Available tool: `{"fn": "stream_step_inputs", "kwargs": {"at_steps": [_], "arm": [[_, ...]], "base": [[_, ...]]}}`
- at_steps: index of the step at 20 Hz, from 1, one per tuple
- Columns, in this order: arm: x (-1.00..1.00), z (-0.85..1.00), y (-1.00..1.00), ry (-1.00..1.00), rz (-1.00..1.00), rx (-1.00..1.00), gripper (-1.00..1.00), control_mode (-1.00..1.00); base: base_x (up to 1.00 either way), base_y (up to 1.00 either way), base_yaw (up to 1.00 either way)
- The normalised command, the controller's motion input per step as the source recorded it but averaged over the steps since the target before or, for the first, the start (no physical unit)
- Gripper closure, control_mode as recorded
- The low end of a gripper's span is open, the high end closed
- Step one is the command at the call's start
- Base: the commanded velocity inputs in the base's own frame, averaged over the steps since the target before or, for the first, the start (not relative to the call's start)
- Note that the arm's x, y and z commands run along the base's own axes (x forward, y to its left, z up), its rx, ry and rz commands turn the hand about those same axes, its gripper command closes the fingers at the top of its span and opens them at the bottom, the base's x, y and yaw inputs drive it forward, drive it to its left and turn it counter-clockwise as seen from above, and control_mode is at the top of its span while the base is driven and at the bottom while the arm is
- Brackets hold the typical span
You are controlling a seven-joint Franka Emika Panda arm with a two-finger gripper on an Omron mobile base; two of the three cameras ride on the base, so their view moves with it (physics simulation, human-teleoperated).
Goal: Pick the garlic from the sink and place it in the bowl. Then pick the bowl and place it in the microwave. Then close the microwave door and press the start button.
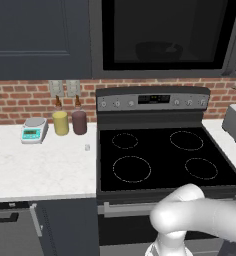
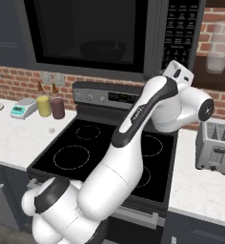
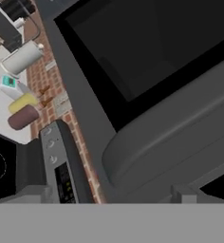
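Overhead, the microwave sits above the stove, its door shut with the bowl dim behind the window. Fingers spread wide, holding nothing. Toaster on the tabletop.

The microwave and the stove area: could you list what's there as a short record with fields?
microwave: wide, dark grey, built in above the stove
microwave door: shut, a dark bowl dimly seen through its window
button panel: right of the door
stove: black glass top, four rings, bare
counter left: small scale, yellow jar, dark red jar
counter right: silver toaster
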Motion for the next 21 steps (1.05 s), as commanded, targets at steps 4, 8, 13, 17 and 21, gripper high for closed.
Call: {"fn": "stream_step_inputs", "kwargs": {"at_steps": [4, 8, 13, 17, 21], "arm": [[0.29, -0.01, -0.03, 0.00, 0.00, 0.00, -1.00, -1.00], [0.17, -0.03, -0.08, 0.00, 0.00, 0.00, -1.00, -1.00], [0.07, -0.02, -0.13, 0.00, 0.00, 0.00, -1.00, -1.00], [0.14, -0.14, -0.09, 0.00, 0.00, 0.00, -1.00, -1.00], [0.21, -0.21, -0.04, 0.00, 0.00, 0.00, -1.00, -1.00]], "base": [[0.00, 0.00, 0.00], [0.00, 0.00, 0.00], [0.00, 0.00, 0.00], [0.00, 0.00, 0.00], [0.00, 0.00, 0.00]]}}
